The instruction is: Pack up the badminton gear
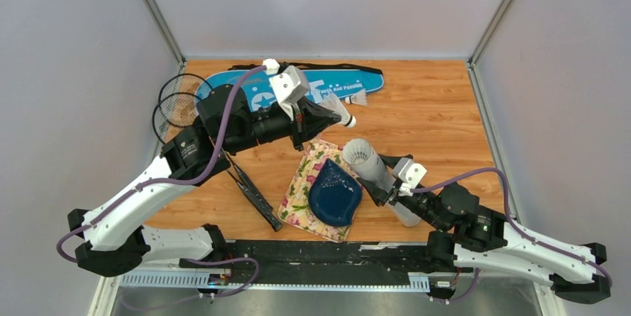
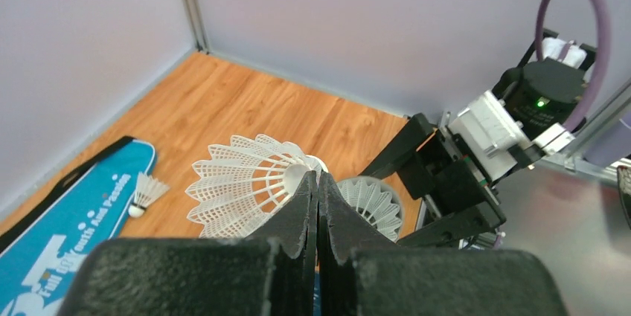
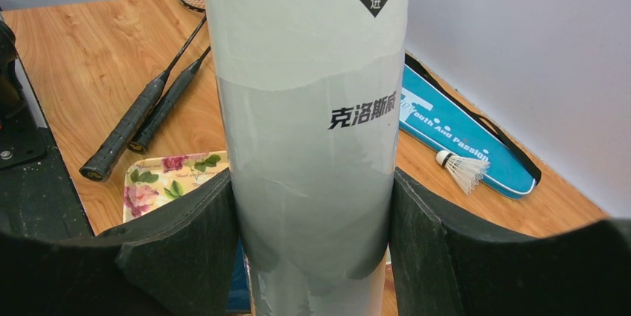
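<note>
My left gripper [image 1: 328, 113] [image 2: 318, 186] is shut on the rim of a white shuttlecock [image 1: 341, 111] [image 2: 242, 182], held in the air just beyond the open mouth of the long white tube [image 1: 368, 166] [image 2: 370, 201]. Another shuttlecock sits inside that mouth. My right gripper [image 1: 385, 180] [image 3: 312, 212] is shut on the tube [image 3: 309, 108], holding it tilted toward the left arm. A third shuttlecock [image 1: 359, 98] [image 3: 463, 168] lies on the table against the blue racket bag [image 1: 245, 93] [image 3: 446, 126] at the back. Two black rackets [image 1: 249, 189] [image 3: 145, 111] lie at the left.
A dark blue plate [image 1: 335, 195] rests on a floral cloth [image 1: 301, 186] [image 3: 164, 175] to the left of the tube. Grey walls close in the back and both sides of the wooden table [image 1: 431, 123]. The left arm reaches over the rackets.
</note>
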